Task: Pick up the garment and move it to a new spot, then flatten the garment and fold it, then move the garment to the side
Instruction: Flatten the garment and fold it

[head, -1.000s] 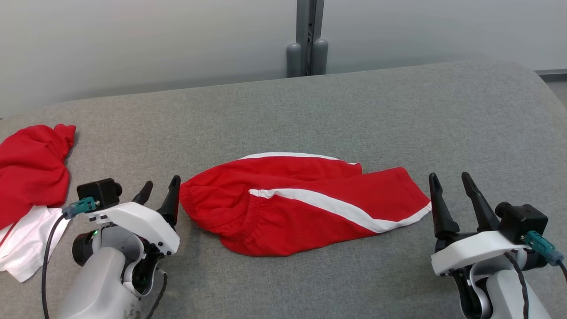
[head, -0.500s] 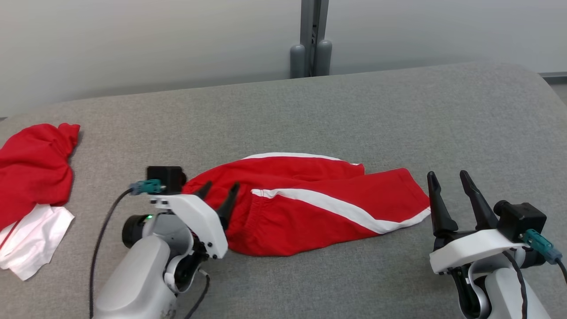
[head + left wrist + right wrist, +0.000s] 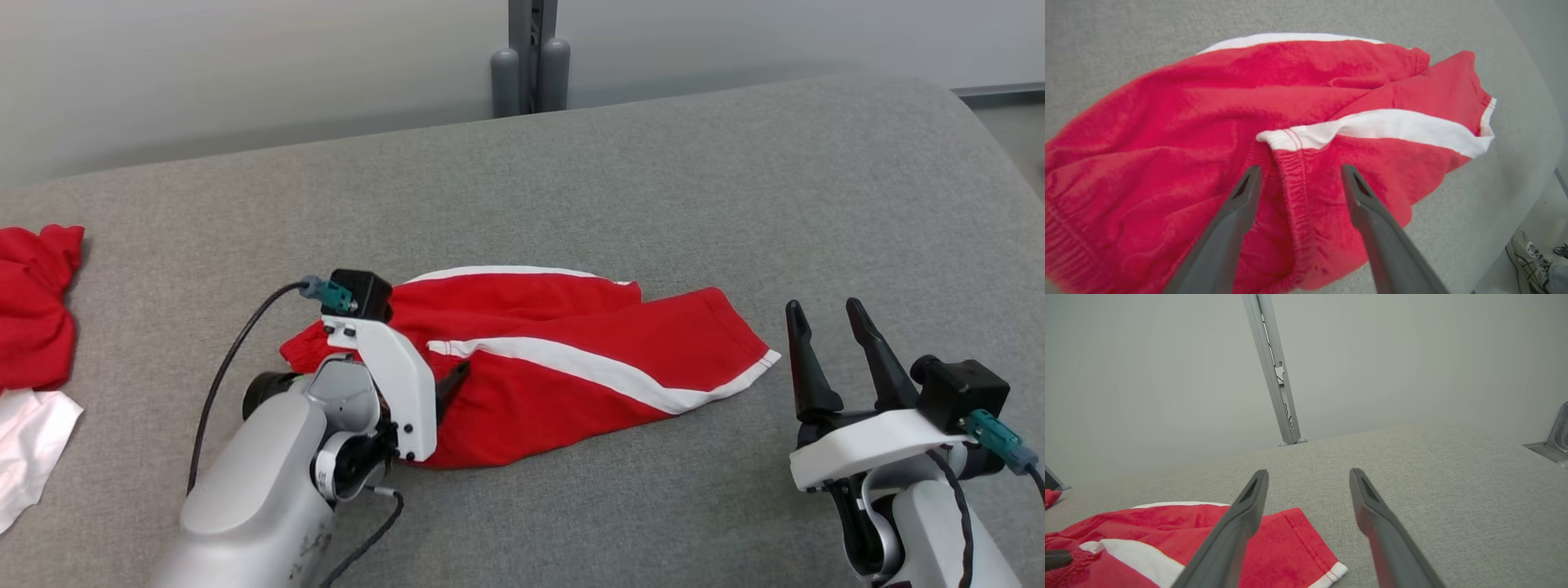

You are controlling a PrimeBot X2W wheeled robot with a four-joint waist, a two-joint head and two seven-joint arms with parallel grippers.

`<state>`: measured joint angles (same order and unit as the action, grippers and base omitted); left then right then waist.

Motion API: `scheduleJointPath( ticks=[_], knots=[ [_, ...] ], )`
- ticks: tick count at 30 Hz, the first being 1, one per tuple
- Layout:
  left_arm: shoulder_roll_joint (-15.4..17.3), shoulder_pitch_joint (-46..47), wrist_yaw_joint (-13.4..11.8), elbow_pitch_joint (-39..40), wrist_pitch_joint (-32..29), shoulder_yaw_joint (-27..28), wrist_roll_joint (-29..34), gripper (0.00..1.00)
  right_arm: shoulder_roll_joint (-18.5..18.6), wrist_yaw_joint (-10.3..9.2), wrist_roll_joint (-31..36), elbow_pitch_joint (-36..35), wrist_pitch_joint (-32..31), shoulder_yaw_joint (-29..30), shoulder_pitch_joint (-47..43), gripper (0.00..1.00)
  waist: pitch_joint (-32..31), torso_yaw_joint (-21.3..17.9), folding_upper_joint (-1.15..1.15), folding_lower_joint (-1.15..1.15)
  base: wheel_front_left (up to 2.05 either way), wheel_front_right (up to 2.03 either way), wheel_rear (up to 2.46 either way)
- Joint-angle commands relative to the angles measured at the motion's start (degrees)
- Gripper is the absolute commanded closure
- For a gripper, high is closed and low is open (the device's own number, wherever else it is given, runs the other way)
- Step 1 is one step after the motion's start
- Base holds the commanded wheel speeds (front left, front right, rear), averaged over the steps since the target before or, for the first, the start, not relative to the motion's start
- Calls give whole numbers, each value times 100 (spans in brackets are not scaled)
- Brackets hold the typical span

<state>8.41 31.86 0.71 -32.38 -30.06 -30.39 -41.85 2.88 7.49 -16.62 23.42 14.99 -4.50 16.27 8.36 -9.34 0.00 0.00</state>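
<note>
Left gripper (image 3: 1301, 169), fingers spread, has moved from the left over the garment (image 3: 571, 367) at its waistband (image 3: 1292, 183), poised to grasp; right gripper (image 3: 821, 309) sits open.

Looking down on a table (image 3: 735, 188) covered in grey woven fabric, rounding off at the far right corner. Bearing a red garment (image 3: 571, 384) with white stripes, lying rumpled and partly doubled over itself. Also bearing, well left of the garment, a bunched red cloth (image 3: 33, 318), touching a white cloth (image 3: 28, 449) lying nearer, both running past the view's edge.
</note>
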Motion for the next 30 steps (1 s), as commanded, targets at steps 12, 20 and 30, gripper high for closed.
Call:
scheduleJointPath(
  ticks=[12,20,30],
  knots=[
    [-76,306,28,-241,-24,-51,-43,8,18,1,41,25,29,-28,108,0,148,-53,0,0,0,0,0],
    [-199,300,318,-333,229,-59,-201,100,18,1,59,60,29,-22,87,0,100,90,0,0,0,0,0],
    [-72,-376,474,522,687,-299,-96,100,43,1,73,66,29,10,-38,0,-171,654,0,0,0,0,0]
  ],
)
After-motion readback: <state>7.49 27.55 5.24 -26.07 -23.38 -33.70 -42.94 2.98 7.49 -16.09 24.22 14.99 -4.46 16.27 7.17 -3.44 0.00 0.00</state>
